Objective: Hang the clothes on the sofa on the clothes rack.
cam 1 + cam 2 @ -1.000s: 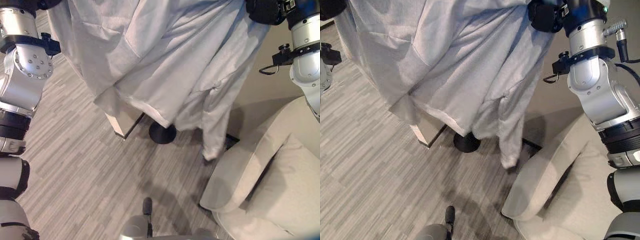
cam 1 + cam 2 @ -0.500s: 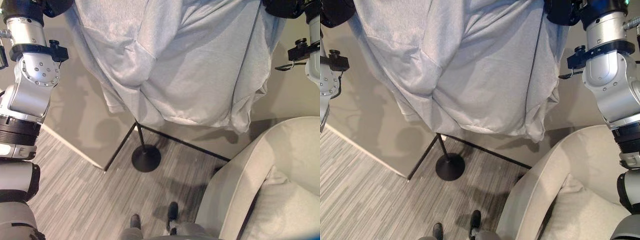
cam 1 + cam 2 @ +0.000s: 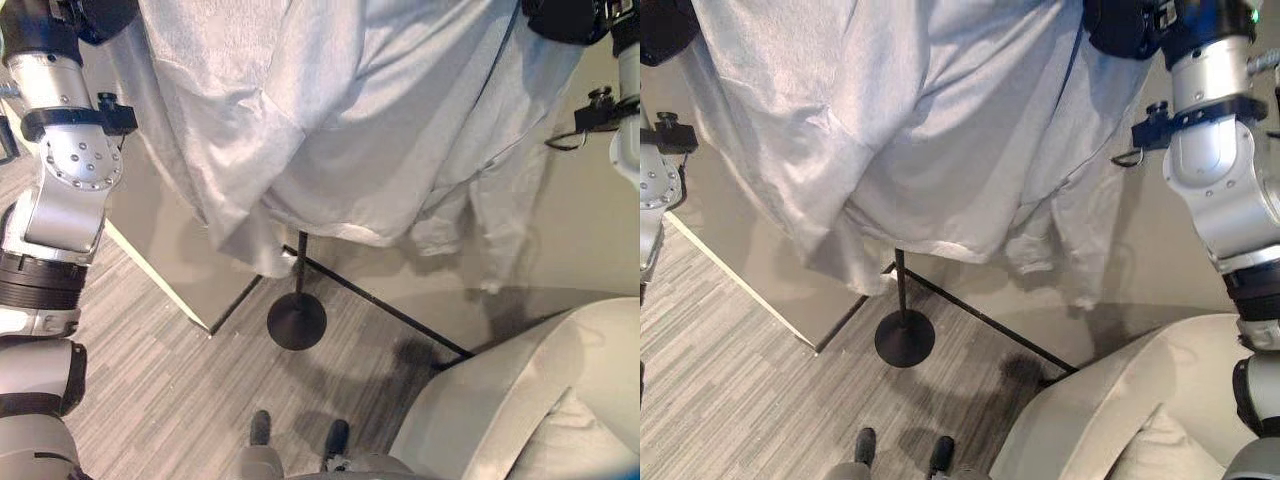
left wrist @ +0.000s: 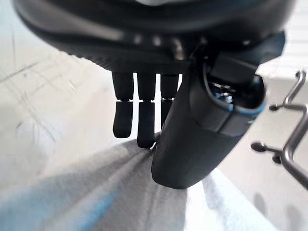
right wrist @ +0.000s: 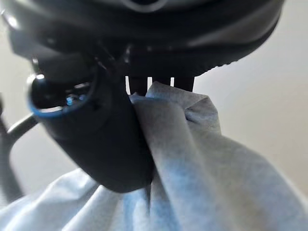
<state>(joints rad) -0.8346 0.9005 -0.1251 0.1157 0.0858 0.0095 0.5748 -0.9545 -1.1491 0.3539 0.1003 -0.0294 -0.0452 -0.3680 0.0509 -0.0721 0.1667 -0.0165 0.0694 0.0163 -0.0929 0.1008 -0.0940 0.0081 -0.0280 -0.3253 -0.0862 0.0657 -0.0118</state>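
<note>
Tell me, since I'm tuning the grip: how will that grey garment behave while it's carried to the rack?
Probably floppy: the grey garment sags in deep folds between the left hand and right hand, a sleeve dangling. Likely light, since pinches at two corners hold it up. It may snag on the clothes rack, as its hem hangs around the pole.

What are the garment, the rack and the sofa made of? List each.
Garment: soft light-grey knit, probably cotton jersey; matte, hangs in loose folds, bunches where the left hand and right hand pinch it.
Rack: likely painted metal; thin black pole, round flat base, matte.
Sofa: beige upholstery, smooth; fabric or leatherette, hard to tell.
</note>
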